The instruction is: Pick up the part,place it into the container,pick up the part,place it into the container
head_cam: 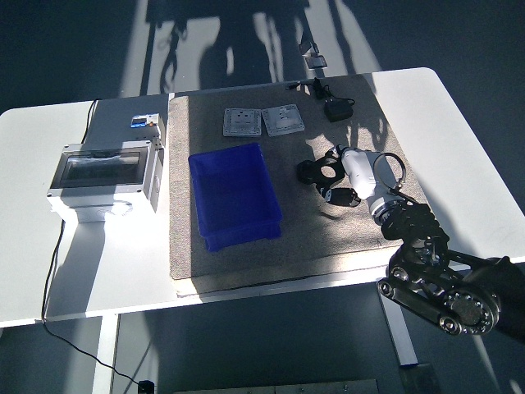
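Your right hand (pixel 338 175) low over mat (pixel 246 254), black fingers hooked near a dark part (pixel 343 196); grasp or mere touch, cannot tell. Blue bin (pixel 235 195) sits just left, empty, short carry. Two grey plates (pixel 262 122) behind bin, untouched. Desk (pixel 459 164) beneath.

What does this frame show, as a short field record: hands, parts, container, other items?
right hand: right hand reaches in from the lower right, over the mat, fingers on the black part; a firm grip cannot be told
left hand: not in view
container: blue bin, on the mat left of the part, looks empty
mat: grey-brown mat covers the table's middle
other items: two grey plates beyond the bin; black adapter at the mat's far edge; grey enclosure box left of the mat
table: white table
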Motion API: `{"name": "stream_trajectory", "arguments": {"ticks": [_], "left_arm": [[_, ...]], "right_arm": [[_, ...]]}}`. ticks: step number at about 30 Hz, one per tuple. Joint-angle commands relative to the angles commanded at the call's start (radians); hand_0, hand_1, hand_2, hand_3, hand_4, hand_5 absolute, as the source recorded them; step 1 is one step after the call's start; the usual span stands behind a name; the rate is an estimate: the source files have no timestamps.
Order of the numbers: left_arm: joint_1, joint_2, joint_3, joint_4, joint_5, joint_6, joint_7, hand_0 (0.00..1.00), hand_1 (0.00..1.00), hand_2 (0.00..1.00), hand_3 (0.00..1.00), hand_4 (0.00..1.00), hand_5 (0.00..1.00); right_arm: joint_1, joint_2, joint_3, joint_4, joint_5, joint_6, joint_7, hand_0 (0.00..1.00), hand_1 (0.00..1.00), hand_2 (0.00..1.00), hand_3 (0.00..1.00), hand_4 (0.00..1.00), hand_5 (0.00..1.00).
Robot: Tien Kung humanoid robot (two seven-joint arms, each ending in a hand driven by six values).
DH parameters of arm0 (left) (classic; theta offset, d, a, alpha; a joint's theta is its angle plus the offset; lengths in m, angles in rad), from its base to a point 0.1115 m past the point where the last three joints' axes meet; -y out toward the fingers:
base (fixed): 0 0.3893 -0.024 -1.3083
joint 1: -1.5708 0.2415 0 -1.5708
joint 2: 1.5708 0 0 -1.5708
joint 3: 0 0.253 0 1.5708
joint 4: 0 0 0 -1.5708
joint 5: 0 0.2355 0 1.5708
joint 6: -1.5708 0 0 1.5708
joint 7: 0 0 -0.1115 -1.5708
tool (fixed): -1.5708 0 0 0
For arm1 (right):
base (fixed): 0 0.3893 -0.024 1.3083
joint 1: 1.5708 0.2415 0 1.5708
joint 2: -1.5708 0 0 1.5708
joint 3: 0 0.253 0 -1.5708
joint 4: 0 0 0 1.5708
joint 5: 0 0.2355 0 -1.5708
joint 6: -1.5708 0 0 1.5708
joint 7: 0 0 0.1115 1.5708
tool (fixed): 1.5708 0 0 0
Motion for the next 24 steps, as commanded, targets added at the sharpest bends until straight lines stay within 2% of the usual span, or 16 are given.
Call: {"name": "stream_trajectory", "arguments": {"ticks": [3,4,5,8,10,11,16,17,22,23,24], "left_arm": [[0.0,-0.001,-0.001,0.0,0.003,0.0,0.0,0.679,0.653,0.703,0.568,0.567,0.469],[0.0,-0.002,-0.002,0.0,0.004,0.0,0.0,0.679,0.653,0.703,0.568,0.567,0.469],[0.0,-0.002,-0.002,0.0,0.004,0.0,0.0,0.678,0.653,0.704,0.57,0.573,0.481],[-0.002,-0.005,-0.004,0.0,0.008,-0.001,0.001,0.678,0.653,0.704,0.57,0.573,0.481],[-0.004,-0.007,-0.003,0.0,0.006,-0.001,0.001,0.678,0.653,0.704,0.57,0.573,0.481],[-0.004,-0.007,-0.002,0.0,0.004,-0.001,0.001,0.679,0.652,0.704,0.57,0.579,0.502],[-0.005,-0.007,0.001,0.0,-0.001,-0.002,0.001,0.679,0.652,0.704,0.57,0.579,0.502],[-0.005,-0.007,0.001,0.0,0.0,-0.003,0.001,0.678,0.652,0.704,0.57,0.58,0.508],[-0.005,-0.007,-0.002,0.0,0.01,-0.006,0.003,0.678,0.652,0.704,0.57,0.58,0.508],[-0.005,-0.007,-0.002,0.0,0.012,-0.006,0.003,0.678,0.644,0.703,0.566,0.58,0.506],[-0.005,-0.007,-0.003,0.0,0.014,-0.006,0.002,0.678,0.644,0.703,0.566,0.58,0.506]], "right_arm": [[0.027,0.011,-0.026,0.034,0.031,-0.028,0.049,0.301,0.204,0.465,0.598,0.305,0.026],[0.041,0.018,-0.041,0.051,0.035,-0.022,0.072,0.301,0.204,0.465,0.598,0.305,0.026],[0.056,0.026,-0.062,0.066,0.033,-0.005,0.096,0.497,0.271,0.497,0.601,0.313,0.041],[0.096,0.048,-0.125,0.078,0.026,0.065,0.137,0.497,0.271,0.497,0.601,0.313,0.041],[0.113,0.059,-0.164,0.07,0.015,0.114,0.125,0.497,0.271,0.497,0.601,0.313,0.041],[0.118,0.063,-0.179,0.063,0.008,0.137,0.113,0.701,0.59,0.648,0.646,0.504,0.217],[0.13,0.075,-0.202,0.041,-0.04,0.233,0.066,0.701,0.59,0.648,0.646,0.504,0.217],[0.132,0.076,-0.201,0.04,-0.054,0.239,0.063,0.998,0.923,0.878,0.854,0.684,0.445],[0.136,0.077,-0.199,0.039,-0.085,0.236,0.06,0.998,0.923,0.878,0.854,0.684,0.445],[0.137,0.078,-0.199,0.039,-0.084,0.235,0.061,0.998,0.99,0.94,0.942,0.937,0.637],[0.137,0.078,-0.2,0.039,-0.083,0.234,0.06,0.998,0.99,0.94,0.942,0.937,0.637]]}}
